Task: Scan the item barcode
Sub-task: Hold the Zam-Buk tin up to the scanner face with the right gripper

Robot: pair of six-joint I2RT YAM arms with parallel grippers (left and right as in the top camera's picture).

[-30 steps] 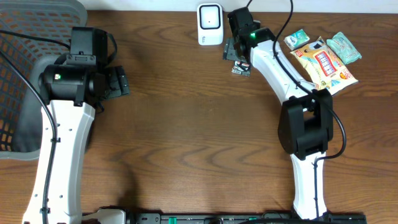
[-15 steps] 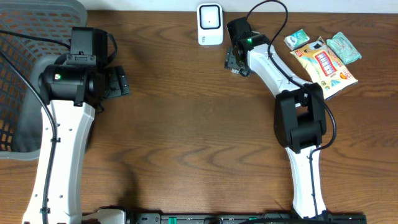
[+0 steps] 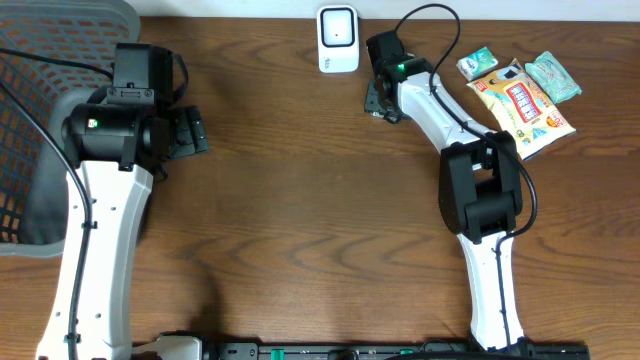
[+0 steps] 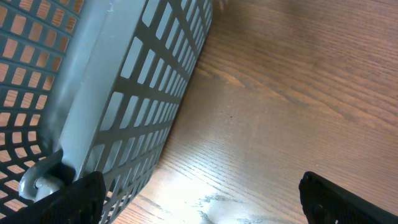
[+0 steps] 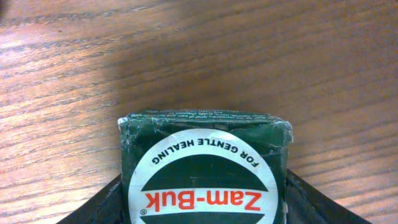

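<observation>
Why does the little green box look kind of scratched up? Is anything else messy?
The green Zam-Buk box, seen between the right gripper's fingers, has worn, whitish scuffed edges along its top and corners. Otherwise nothing is spilled: the snack packets just lie in a loose, crooked pile at the table's far right.

We've got a wide bare stretch of table (image 3: 320,220) through the middle and near side, easy passage. At far centre the white scanner (image 3: 338,39) stands in the way; far right, snack packets (image 3: 520,100) crowd the corner. The mesh basket (image 3: 40,110) walls off the left.
</observation>
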